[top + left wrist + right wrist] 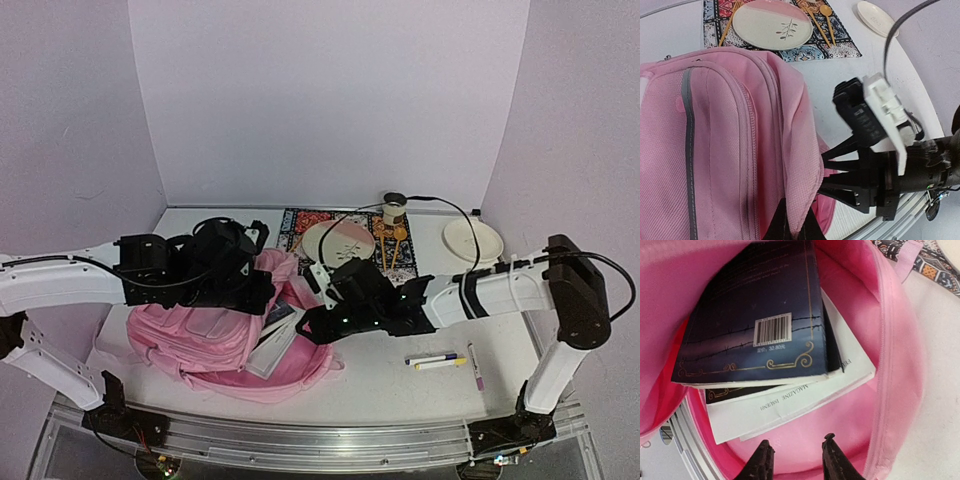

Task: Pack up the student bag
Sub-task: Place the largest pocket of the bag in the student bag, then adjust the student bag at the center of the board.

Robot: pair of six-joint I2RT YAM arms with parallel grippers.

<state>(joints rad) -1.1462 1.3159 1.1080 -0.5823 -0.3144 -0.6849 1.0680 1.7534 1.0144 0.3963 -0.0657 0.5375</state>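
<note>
Starting with the student bag: flopped on its side on the table, left of centre, mouth turned to the right and gaping. Held open by the left gripper, clamped tight on the upper edge of the pink fabric and lifting it, presumably to let things slide in without snagging.

Parked right at that mouth: the right gripper, fingers spread with nothing between them, aimed into the pink lining. Looks like a hand that's done with a drop-off, but only guessing.

Already inside: a dark blue paperback, barcode side up, stacked a bit askew on a white magazine. Both lying flat against the lower wall, probably to make a tidy base for whatever goes in on top.

Not packed yet, out on the table well to the right of the bag: two pens and a purple marker. Likely next in line. Worth watching for a sagging flap while reaching over.
</note>
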